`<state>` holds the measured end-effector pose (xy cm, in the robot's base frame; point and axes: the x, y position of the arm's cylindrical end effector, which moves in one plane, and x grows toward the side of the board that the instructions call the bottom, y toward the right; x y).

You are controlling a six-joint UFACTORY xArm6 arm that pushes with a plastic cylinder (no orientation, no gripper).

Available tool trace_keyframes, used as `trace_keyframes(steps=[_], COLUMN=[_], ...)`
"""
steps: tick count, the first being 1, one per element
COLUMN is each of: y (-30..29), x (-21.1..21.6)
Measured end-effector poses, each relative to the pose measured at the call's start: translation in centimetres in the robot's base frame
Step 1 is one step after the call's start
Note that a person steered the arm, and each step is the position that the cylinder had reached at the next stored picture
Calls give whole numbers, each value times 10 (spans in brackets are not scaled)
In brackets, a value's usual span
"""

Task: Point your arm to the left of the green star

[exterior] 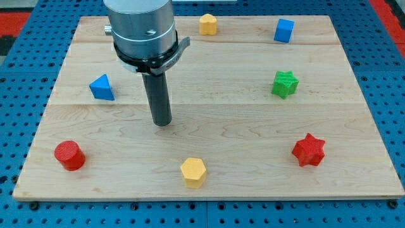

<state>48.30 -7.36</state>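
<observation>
The green star (285,83) lies on the wooden board (221,120) at the view's right, a little above the middle. My tip (163,123) rests on the board near the centre-left, far to the left of the green star and a little lower in the view. It touches no block. The blue triangle (102,87) is to the tip's upper left.
A yellow heart (207,24) and a blue cube (284,30) sit near the view's top. A red cylinder (69,155) lies at the bottom left, a yellow hexagon (193,171) at the bottom centre and a red star (308,150) at the bottom right.
</observation>
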Motion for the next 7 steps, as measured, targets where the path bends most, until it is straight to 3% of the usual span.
trace_keyframes(steps=[2,7], y=[0,24], x=[0,-51])
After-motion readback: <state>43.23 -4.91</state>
